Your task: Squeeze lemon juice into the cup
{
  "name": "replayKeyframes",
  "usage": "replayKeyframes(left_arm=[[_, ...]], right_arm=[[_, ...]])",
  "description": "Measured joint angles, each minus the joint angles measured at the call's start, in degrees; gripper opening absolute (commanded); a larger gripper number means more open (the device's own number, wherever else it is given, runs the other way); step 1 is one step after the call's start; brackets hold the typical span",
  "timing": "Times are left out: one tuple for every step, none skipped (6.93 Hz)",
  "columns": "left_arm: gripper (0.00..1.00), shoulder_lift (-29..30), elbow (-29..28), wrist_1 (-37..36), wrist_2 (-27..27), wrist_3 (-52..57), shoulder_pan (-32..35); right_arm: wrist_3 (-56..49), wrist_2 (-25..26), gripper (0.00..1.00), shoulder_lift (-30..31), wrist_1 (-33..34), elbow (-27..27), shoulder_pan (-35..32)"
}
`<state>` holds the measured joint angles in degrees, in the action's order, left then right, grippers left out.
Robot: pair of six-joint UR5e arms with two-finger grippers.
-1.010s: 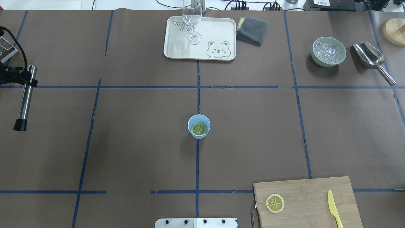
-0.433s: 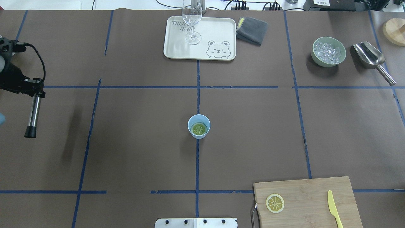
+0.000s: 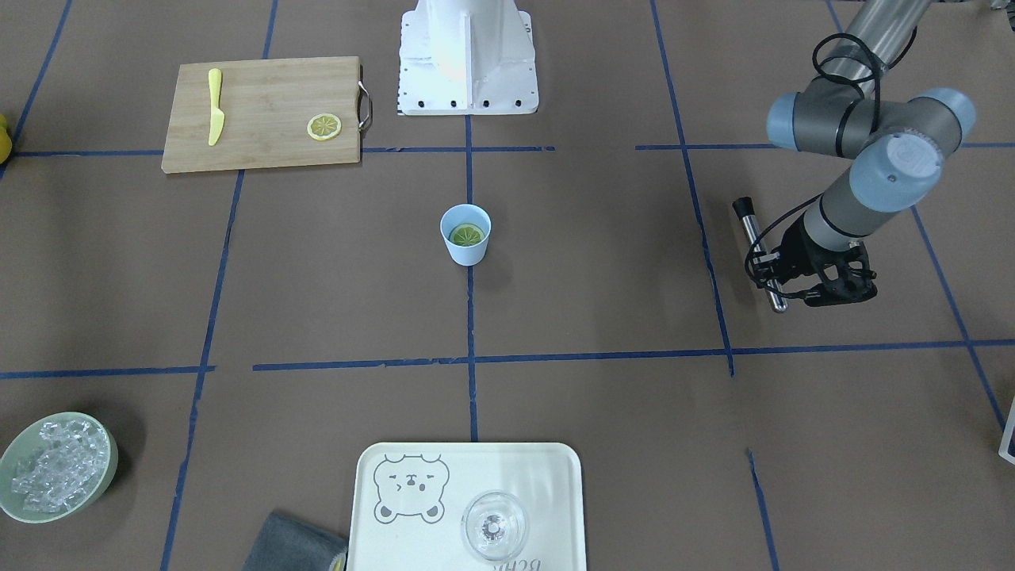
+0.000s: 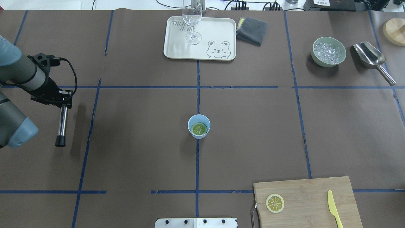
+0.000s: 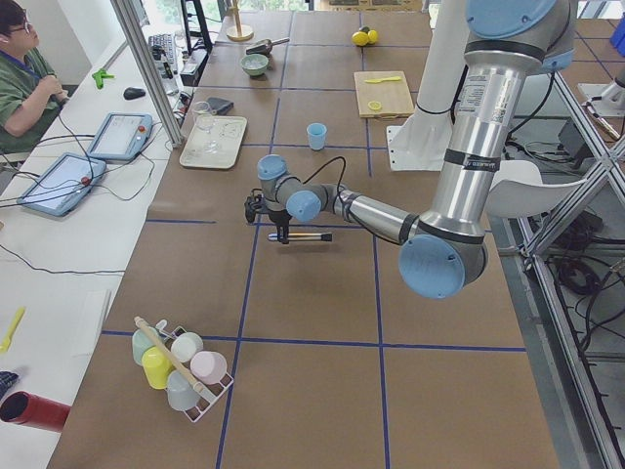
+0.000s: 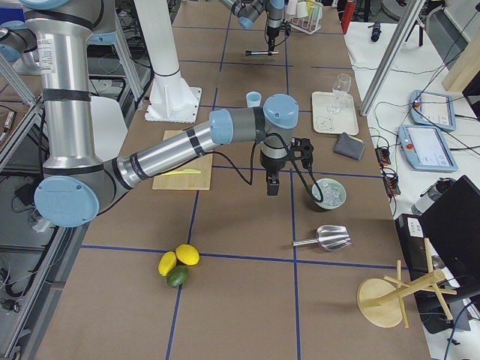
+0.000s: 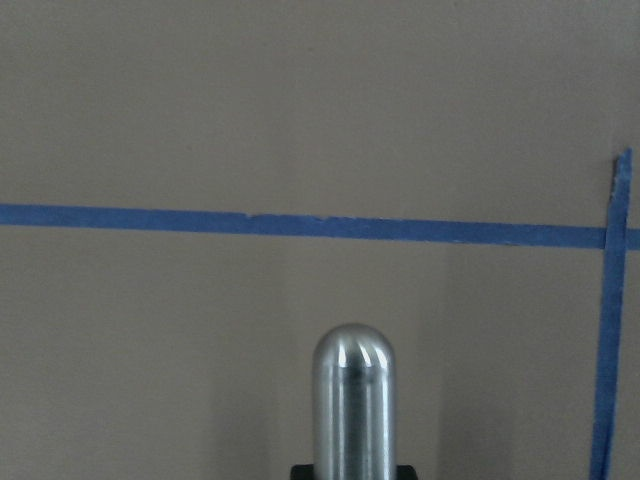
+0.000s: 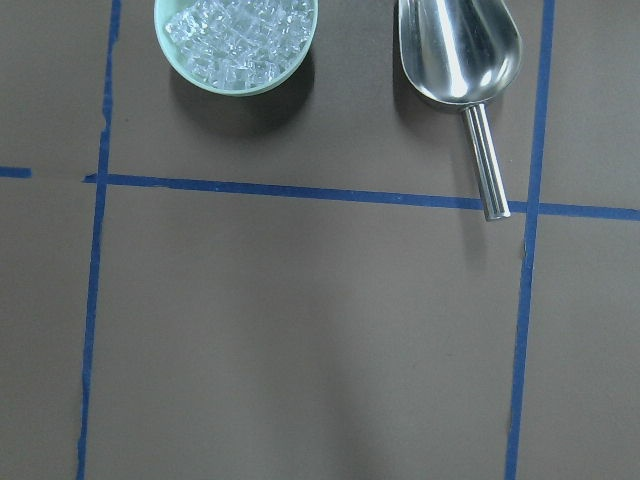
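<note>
The light-blue cup stands upright at the table's middle, also in the front-facing view. A lemon slice lies flat inside it. A twin slice lies on the wooden cutting board. My left gripper is far left of the cup, shut on a steel rod with a black tip; the rod's rounded end shows at the bottom of the left wrist view. My right gripper shows only in the exterior right view, above the table near the ice bowl; I cannot tell whether it is open or shut.
A yellow knife lies on the board. At the back are a tray with a clear glass, a grey cloth, a green bowl of ice and a steel scoop.
My left arm has come in from the left edge, carrying the rod to the right and nearer the robot. The cup and both slices have not moved.
</note>
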<state>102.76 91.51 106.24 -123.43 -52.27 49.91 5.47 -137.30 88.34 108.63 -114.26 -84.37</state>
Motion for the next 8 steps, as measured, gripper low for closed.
replayKeyframes(left_arm=[[0.00, 0.19, -0.13, 0.06, 0.31, -0.40, -0.57], [0.05, 0.25, -0.16, 0.09, 0.42, -0.46, -0.85], [0.69, 0.28, -0.18, 0.10, 0.46, -0.45, -0.97], [1.00, 0.31, -0.27, 0.13, 0.47, -0.39, -1.00], [1.00, 0.33, -0.33, 0.19, 0.66, -0.31, -1.03], [1.00, 0.32, -0.16, 0.22, 1.06, -0.18, -1.03], [1.00, 0.17, 0.59, 0.15, 1.28, 0.64, -0.93], [1.00, -0.15, 2.23, -0.13, 1.21, 2.92, -0.20]], right_arm=[[0.04, -0.01, 1.00, 0.00, 0.00, 0.00, 0.00], [0.06, -0.03, 1.00, -0.01, 0.00, 0.00, 0.00], [0.07, -0.01, 1.00, -0.01, 0.00, 0.00, 0.00], [0.07, 0.01, 1.00, -0.01, 0.00, 0.00, 0.00], [0.07, 0.01, 1.00, -0.01, 0.00, 0.00, 0.00], [0.05, 0.01, 1.00, -0.04, 0.00, -0.03, 0.00], [0.03, 0.03, 1.00, -0.10, 0.00, -0.12, 0.00], [0.09, 0.09, 1.00, -0.27, 0.00, 0.01, 0.00]])
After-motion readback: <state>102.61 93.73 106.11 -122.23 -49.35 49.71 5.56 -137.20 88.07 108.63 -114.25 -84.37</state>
